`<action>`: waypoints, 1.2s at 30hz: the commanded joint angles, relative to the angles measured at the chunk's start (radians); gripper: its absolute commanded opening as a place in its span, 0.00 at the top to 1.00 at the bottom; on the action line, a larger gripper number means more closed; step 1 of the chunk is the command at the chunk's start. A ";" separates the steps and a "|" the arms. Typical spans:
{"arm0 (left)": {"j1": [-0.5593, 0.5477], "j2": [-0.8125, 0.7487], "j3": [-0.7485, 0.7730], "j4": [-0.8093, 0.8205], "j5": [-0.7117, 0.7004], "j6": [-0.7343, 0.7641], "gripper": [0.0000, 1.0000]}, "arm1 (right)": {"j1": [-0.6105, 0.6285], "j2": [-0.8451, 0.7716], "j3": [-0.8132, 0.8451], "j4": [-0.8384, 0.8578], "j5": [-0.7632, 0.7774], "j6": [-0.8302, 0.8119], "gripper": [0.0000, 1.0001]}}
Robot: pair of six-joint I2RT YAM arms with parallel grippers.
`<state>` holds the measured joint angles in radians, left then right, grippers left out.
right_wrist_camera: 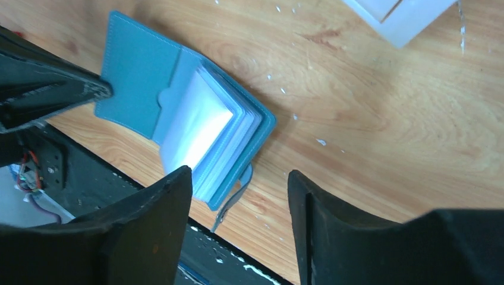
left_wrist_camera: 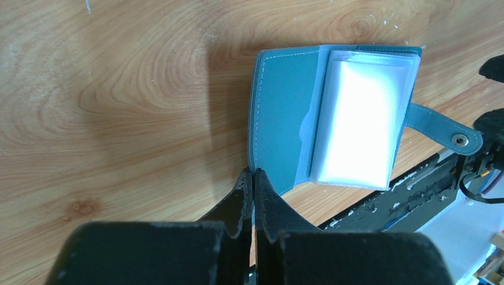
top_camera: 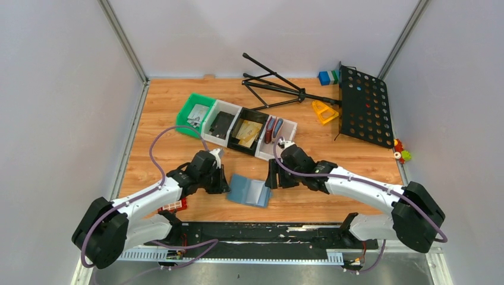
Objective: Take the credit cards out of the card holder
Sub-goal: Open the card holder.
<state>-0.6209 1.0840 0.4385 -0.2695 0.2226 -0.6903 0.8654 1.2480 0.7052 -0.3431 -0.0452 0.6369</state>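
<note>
The card holder (top_camera: 248, 190) (left_wrist_camera: 285, 107) (right_wrist_camera: 136, 77) lies open on the wood between both arms. Its stack of clear sleeves (left_wrist_camera: 362, 113) (right_wrist_camera: 196, 127) glares white, so no credit cards can be made out inside it. My left gripper (top_camera: 226, 183) (left_wrist_camera: 250, 172) is shut on the near-left corner of the holder's cover flap. My right gripper (top_camera: 271, 180) (right_wrist_camera: 238, 181) hangs open just above the holder's right side. The snap strap (left_wrist_camera: 440, 127) (right_wrist_camera: 235, 196) sits between its fingers, untouched.
A row of bins (top_camera: 238, 124) stands behind the holder: a grey card in the green one, gold-tan cards in the black one, two wallets in the right one. A black perforated stand (top_camera: 362, 104) and tripod (top_camera: 273, 86) lie behind. A black rail (top_camera: 267, 231) runs along the near edge.
</note>
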 commanded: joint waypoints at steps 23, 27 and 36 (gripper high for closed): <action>0.002 -0.099 -0.120 0.091 -0.009 -0.046 1.00 | 0.000 -0.133 -0.239 0.174 -0.086 0.070 0.00; 0.002 -0.101 -0.128 0.101 -0.011 -0.054 1.00 | 0.010 -0.162 -0.290 0.233 -0.140 0.085 0.00; 0.002 -0.089 -0.120 0.108 -0.014 -0.058 1.00 | 0.047 -0.097 -0.262 0.299 -0.116 0.071 0.05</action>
<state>-0.6209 0.9943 0.3164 -0.1810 0.2226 -0.7422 0.9005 1.1099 0.4213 -0.1162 -0.1719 0.6949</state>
